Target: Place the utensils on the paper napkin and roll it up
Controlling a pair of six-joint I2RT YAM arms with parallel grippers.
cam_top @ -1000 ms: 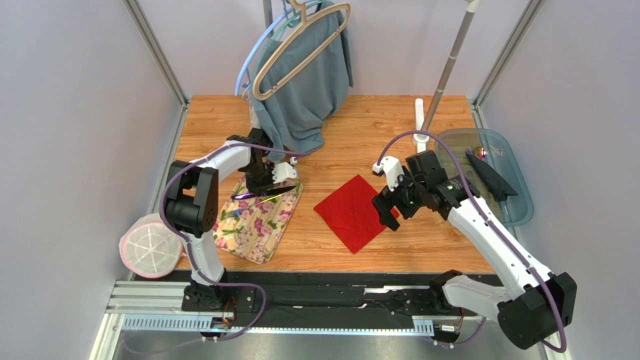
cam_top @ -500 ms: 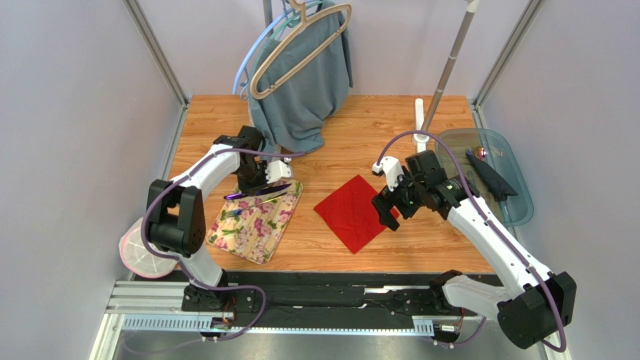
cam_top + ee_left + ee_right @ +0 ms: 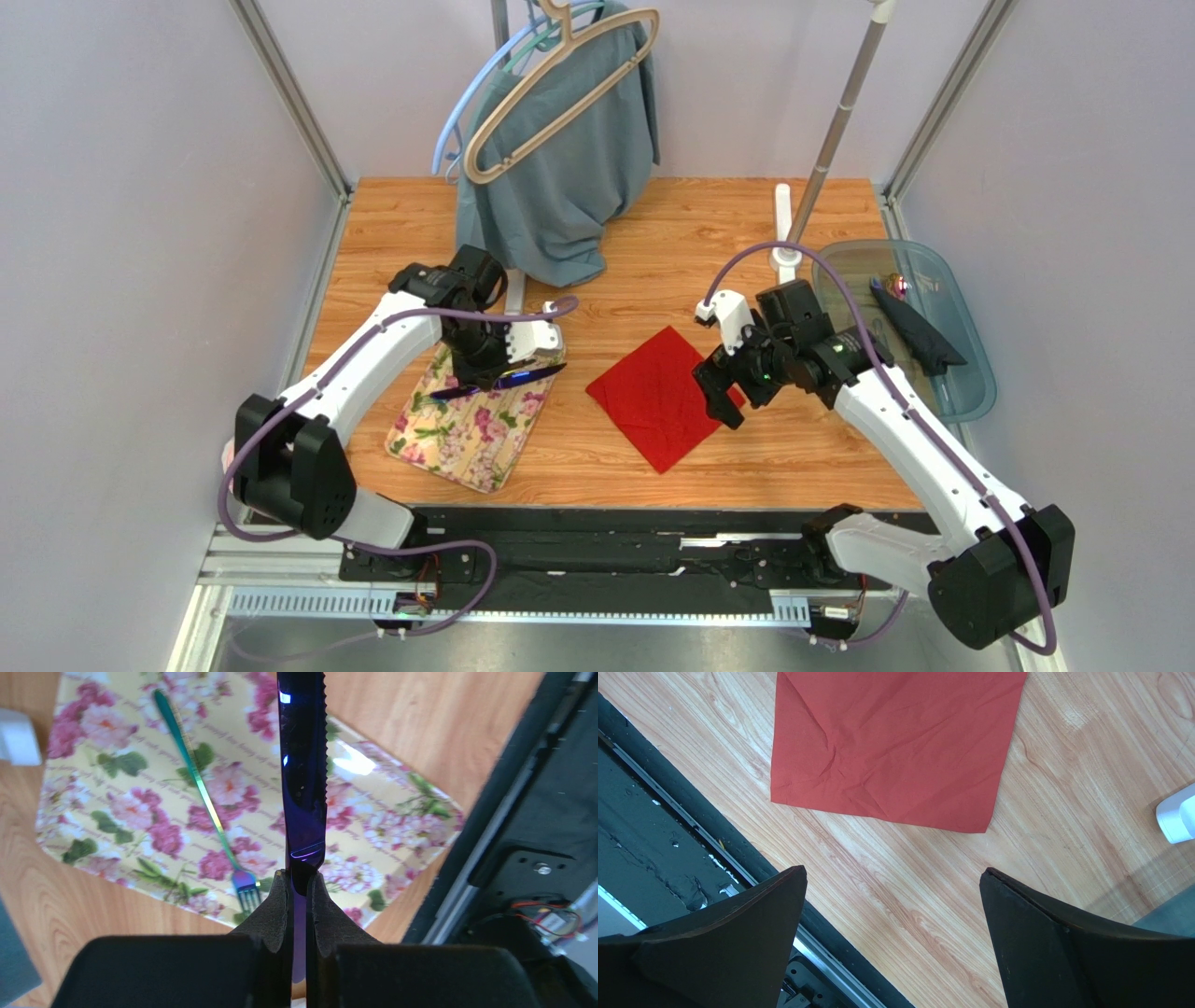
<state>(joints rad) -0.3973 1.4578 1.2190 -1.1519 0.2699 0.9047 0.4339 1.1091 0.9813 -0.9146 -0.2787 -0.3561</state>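
- The bench (image 3: pixel 673 252) carries everything; nothing is rolled yet, so I judge the task barely begun.
- The mat (image 3: pixel 470 434) lies at left, under my left arm.
- The napkin (image 3: pixel 659 399) lies flat and bare mid-bench, no utensil on it; loading and rolling are all left.
- My left arm reaches over the mat; my left pincer (image 3: pixel 298 882) points down, clamped on the knife's handle.
- My right arm bends in over the napkin's right corner; my right pincer (image 3: pixel 894 873) is spread wide, holding nothing.
- The purple knife (image 3: pixel 303 777) hangs above the mat, picked up but not delivered.
- The green fork (image 3: pixel 202 794) lies on the mat, untouched.
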